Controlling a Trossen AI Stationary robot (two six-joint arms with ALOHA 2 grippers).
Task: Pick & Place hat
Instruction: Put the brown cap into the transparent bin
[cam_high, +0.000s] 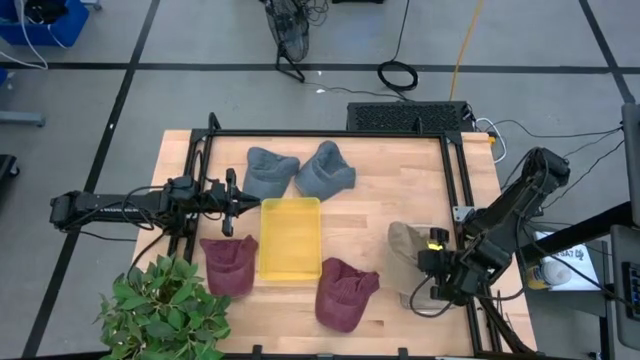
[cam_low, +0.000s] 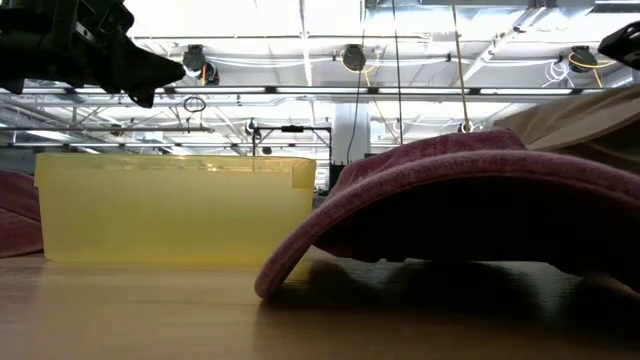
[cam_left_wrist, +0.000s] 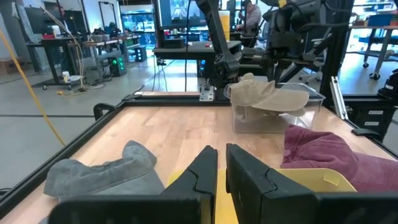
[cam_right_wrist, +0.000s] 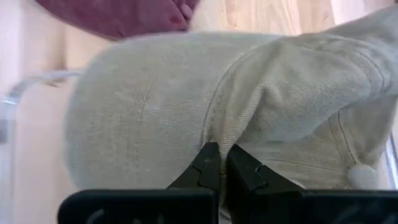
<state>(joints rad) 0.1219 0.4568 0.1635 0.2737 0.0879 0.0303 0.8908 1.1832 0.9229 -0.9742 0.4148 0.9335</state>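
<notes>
Tan cap (cam_high: 405, 243), brim toward table centre, right tool (cam_high: 437, 283) pinching

the wooden bench (cam_high: 390, 215) stands on a grey floor (cam_high: 120, 110) crossed by dark tape lines. a black fan (cam_high: 287, 35) and a coiled black cable (cam_high: 398, 74) lie on the floor beyond it, with a yellow cable (cam_high: 465, 40) running past. a green plant (cam_high: 165, 305) sits at the bench's near corner. overhead, bright ceiling lights (cam_low: 250, 20) shine among trusses (cam_low: 480, 45). workbenches (cam_left_wrist: 68, 46) with equipment line the room behind.
</notes>
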